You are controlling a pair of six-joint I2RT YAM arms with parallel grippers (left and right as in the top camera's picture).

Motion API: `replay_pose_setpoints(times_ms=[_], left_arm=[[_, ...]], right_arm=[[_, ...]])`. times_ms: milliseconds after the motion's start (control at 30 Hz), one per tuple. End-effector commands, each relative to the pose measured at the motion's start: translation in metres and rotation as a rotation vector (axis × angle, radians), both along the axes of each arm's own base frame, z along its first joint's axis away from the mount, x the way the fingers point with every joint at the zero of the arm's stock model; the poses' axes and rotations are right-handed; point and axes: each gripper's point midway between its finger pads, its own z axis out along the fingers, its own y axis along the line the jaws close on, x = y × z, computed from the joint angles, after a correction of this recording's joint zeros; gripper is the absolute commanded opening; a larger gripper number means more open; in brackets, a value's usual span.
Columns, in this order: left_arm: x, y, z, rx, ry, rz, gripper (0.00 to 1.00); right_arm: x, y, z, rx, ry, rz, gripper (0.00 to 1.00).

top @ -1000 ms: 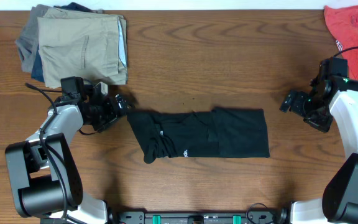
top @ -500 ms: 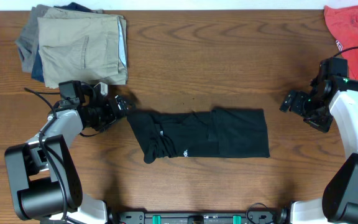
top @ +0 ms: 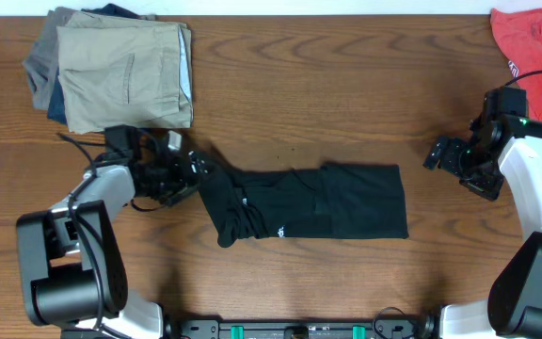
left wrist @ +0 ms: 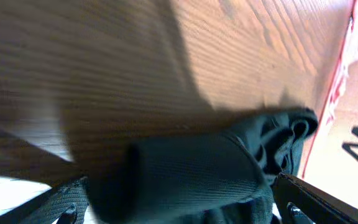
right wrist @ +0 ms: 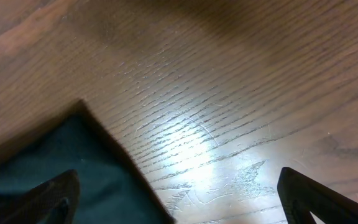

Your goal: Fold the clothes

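Trousers stack (top: 120, 75) sits in the far-left corner of the table (top: 346, 85). Left gripper (top: 192, 169) is low at the left end of the black garment (top: 346, 202), fingers spread wide, fabric edge between them but not pinched. The garment lies mid-table as a long folded strip, bunched at its left end. Right gripper (top: 438, 153) is just off the garment's right edge, fingers spread, holding nothing. Red shirt (top: 534, 42) is in the far-right corner.

left pincer (top: 193, 168) spread wide; right pincer (top: 436, 154) likewise
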Motion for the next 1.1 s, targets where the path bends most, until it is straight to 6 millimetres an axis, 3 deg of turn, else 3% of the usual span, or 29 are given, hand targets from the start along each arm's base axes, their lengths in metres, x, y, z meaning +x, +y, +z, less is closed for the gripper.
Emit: replay_pose_setpoints(times_ms=[0, 167, 467, 600, 1067], left_arm=[[-0.052, -0.001, -0.059, 0.137, 0.219, -0.038, 0.96], [-0.053, -0.01, -0.06, 0.152, 0.203, -0.077, 0.96], [-0.055, -0.006, -0.062, 0.176, 0.214, -0.074, 0.95], [-0.064, -0.008, -0.061, 0.168, 0.258, -0.078, 0.84], [-0.083, -0.009, -0.042, 0.163, 0.296, -0.114, 0.84]], right_arm=[[0.005, -0.003, 0.009, -0.008, -0.03, 0.006, 0.99], [0.005, -0.003, 0.009, -0.008, -0.03, 0.006, 0.99], [0.005, -0.003, 0.009, -0.008, -0.03, 0.006, 0.99], [0.005, -0.003, 0.009, -0.008, -0.029, 0.006, 0.99], [0.005, -0.003, 0.009, -0.008, -0.03, 0.006, 0.99]])
